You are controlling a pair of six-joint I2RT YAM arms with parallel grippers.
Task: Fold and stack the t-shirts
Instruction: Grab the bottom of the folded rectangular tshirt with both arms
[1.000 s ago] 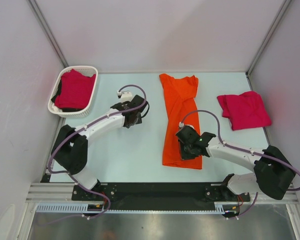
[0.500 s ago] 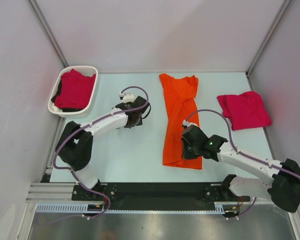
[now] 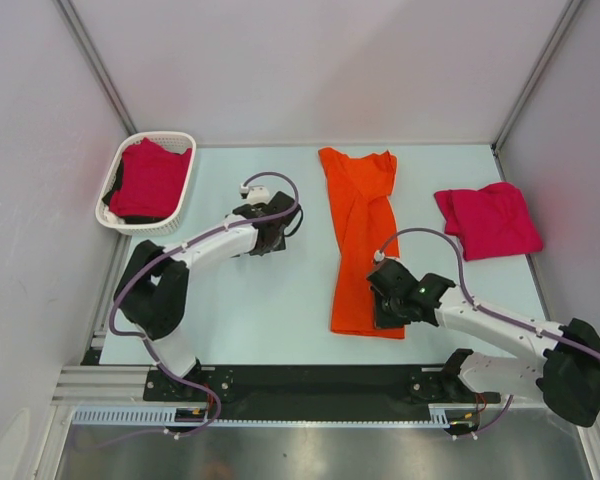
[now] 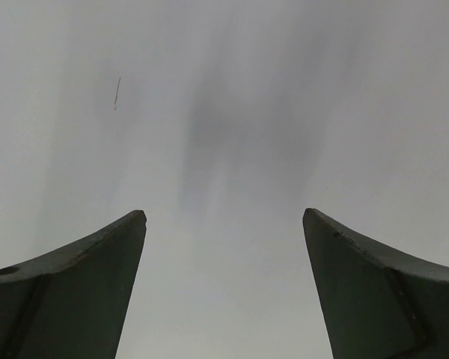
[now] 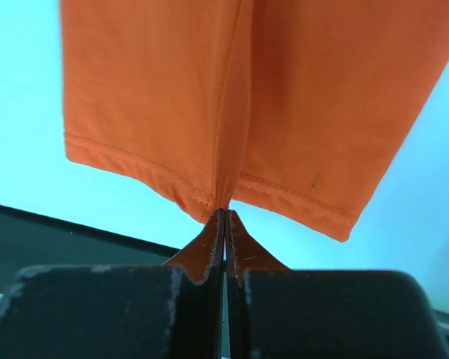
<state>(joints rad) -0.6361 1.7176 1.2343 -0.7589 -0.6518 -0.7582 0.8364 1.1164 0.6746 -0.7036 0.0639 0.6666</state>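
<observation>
Orange shirt (image 3: 363, 240) lies as a long strip, centre of the top view, collar toward the top. Right claw (image 5: 224, 215) is pinched tight on its bottom hem, at a crease. Left claw (image 4: 224, 217) gapes, empty, over bare counter (image 3: 280, 310), centre-left. One pink shirt (image 3: 488, 220) is folded at right, a second pink shirt (image 3: 150, 180) sits in the basket (image 3: 184, 185), upper left. Cloth looks thin, limp, light, so it will likely sag and drag. Grab hem or corners, both layers.
</observation>
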